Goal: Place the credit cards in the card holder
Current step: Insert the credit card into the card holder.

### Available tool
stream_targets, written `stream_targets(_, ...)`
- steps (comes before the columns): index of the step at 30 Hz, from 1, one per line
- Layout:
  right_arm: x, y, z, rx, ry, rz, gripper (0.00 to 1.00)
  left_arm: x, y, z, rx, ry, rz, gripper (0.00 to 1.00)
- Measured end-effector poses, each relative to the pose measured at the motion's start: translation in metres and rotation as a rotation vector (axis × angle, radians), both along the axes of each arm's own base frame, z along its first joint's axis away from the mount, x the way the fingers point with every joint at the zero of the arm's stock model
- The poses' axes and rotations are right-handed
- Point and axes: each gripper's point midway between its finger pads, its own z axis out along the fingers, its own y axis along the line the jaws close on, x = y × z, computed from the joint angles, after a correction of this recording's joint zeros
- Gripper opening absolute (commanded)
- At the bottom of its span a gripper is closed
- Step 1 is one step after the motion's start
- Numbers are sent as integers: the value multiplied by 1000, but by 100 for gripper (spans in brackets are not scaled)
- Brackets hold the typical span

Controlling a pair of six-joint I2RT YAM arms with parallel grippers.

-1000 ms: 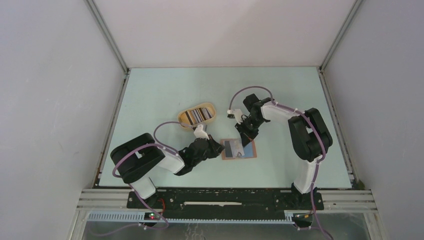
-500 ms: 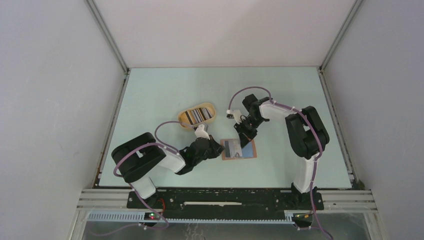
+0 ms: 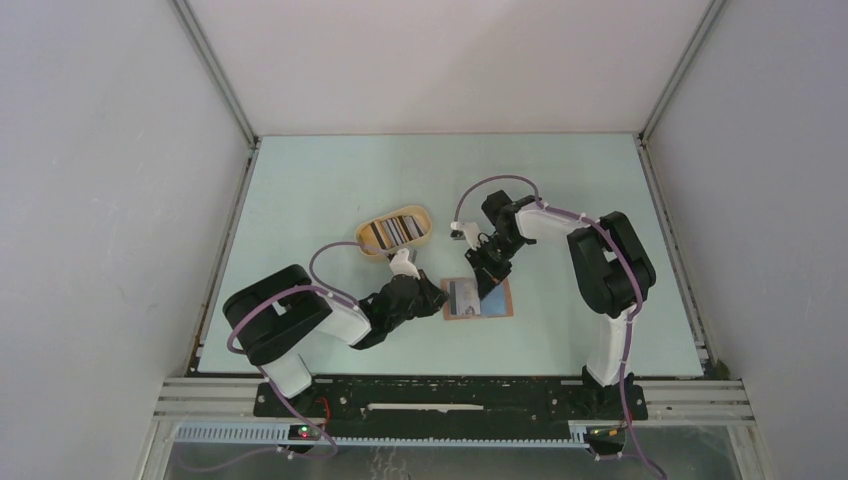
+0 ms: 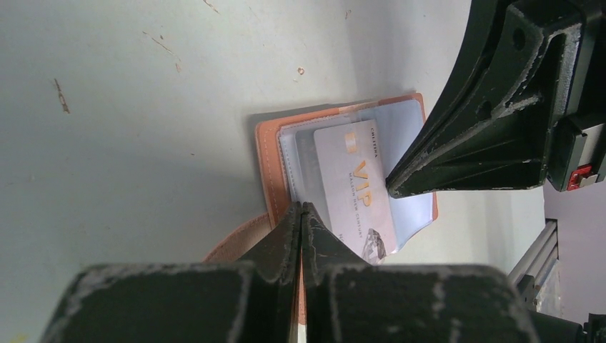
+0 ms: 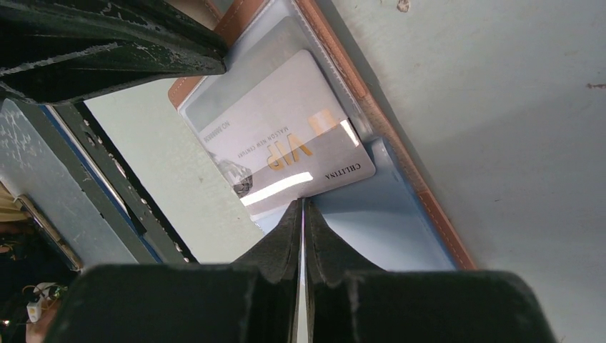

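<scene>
The card holder [image 3: 492, 301] lies open on the table, reddish-brown with clear sleeves. A silver VIP credit card [image 3: 462, 295] lies partly inside a sleeve. My left gripper [image 3: 440, 300] is shut at the holder's left edge, with a sliver of its leather [image 4: 268, 164] between the jaws. My right gripper [image 3: 487, 279] is shut, its tips against the card's long edge [image 5: 279, 143]. In the left wrist view the card [image 4: 357, 186] lies beside my left gripper [image 4: 301, 207], with the right fingers [image 4: 457, 157] beyond it. In the right wrist view my right gripper [image 5: 301, 204] touches the card, beside the holder's blue sleeve.
An oval tan tray [image 3: 421, 218] with several more cards stands just behind the left gripper. The snap tab [image 4: 236, 239] curls out beside the left fingers. Grey walls enclose the table on three sides.
My right gripper has crept left towards the holder, and the card has slid slightly left with it. The left arm has held still.
</scene>
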Motion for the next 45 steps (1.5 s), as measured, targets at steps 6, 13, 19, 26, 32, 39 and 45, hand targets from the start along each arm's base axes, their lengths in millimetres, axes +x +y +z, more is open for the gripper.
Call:
stream_targets(6,-1,1,-1,-4,9,-8,11,0,0,0,3,-3,-4,3)
stream_targets(13,0,3,-1,-4,12,-20,13,0,-1,0,3,-2,-6,3)
stream_targets(19,1,5,-1,-2,13,-32,14,0,-1,0,3,-3,-7,3)
stream_targets(26,3,8,0,12,12,-43,15,0,-4,0,7,-5,-17,3)
stream_targets(32,3,10,0,21,22,-48,15,0,-4,0,8,-5,-19,3)
stream_targets(39,3,13,0,28,35,-53,16,0,-4,0,10,-7,-27,3)
stream_targets(45,2,15,-1,37,55,-58,16,0,-4,0,10,-7,-27,3)
